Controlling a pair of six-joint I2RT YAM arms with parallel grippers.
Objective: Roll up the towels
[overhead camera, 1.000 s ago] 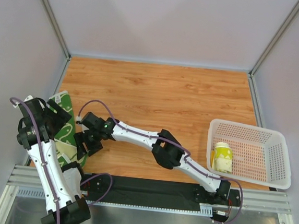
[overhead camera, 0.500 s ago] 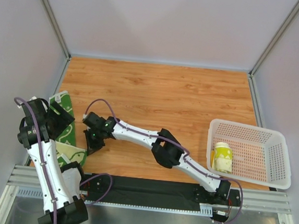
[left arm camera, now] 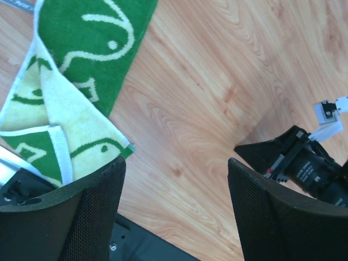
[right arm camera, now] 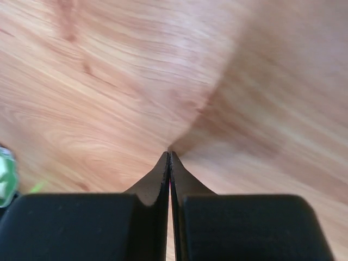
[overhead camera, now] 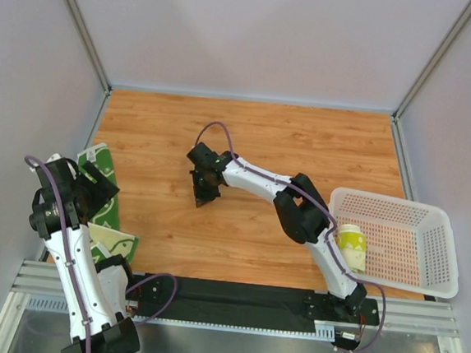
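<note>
Handling assessment: the green towel [overhead camera: 103, 183] is presenting as thin, light, limp cloth, so it is likely to sag, drag and spring open unless it is being pressed against the counter [overhead camera: 264, 138]. The best hold, as judged, is the folded end at 6 o'clock, pinching through the layers near both corners so the roll is starting even. The smooth wood is probably offering little friction.

Appearance: the green towel is showing a dark green face with cream swirl prints and a pale bound edge. Its 6 o'clock end is lying turned over, exposing a cream-yellow underside with green marks, and a further green flap is sitting against that. It is not yet rolled. The yellow towel [overhead camera: 351, 251] is appearing as a short pale cylinder with yellow-green prints, apparently rolled already.

Location: the green towel is lying along the counter's 9 o'clock edge, its long axis running 12 to 6. The yellow towel is standing in the 9 o'clock end of the white basket [overhead camera: 390, 200], which is sitting at 4 o'clock on the counter.

Fingers: the left fingers [left arm camera: 92, 212] are standing spread wide, holding nothing and hovering just beside the green towel's folded end. The right fingers [right arm camera: 157, 179] are pressed together, empty, hanging over bare wood near the counter's centre, well apart from both towels.
</note>
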